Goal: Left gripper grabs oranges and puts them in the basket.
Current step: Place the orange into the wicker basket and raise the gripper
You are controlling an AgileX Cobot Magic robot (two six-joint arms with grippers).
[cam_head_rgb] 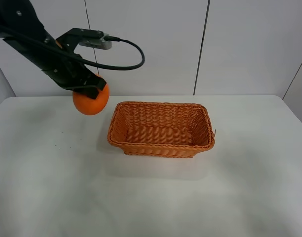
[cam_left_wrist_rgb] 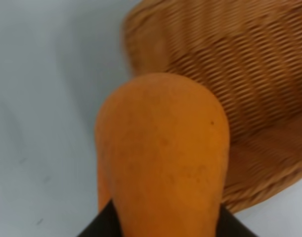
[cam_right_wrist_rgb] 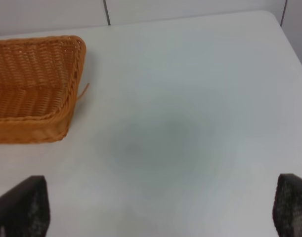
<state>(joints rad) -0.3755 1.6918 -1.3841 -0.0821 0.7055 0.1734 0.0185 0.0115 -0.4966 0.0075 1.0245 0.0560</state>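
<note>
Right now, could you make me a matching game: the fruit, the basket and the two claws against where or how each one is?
Things:
1 orange
2 basket
3 left claw
4 right claw

Places or states:
A open, above the table
B shut on the orange
C empty, resting on the table
D held up in the air, beside the basket

Pairs: 1-D, 2-C, 3-B, 4-A
</note>
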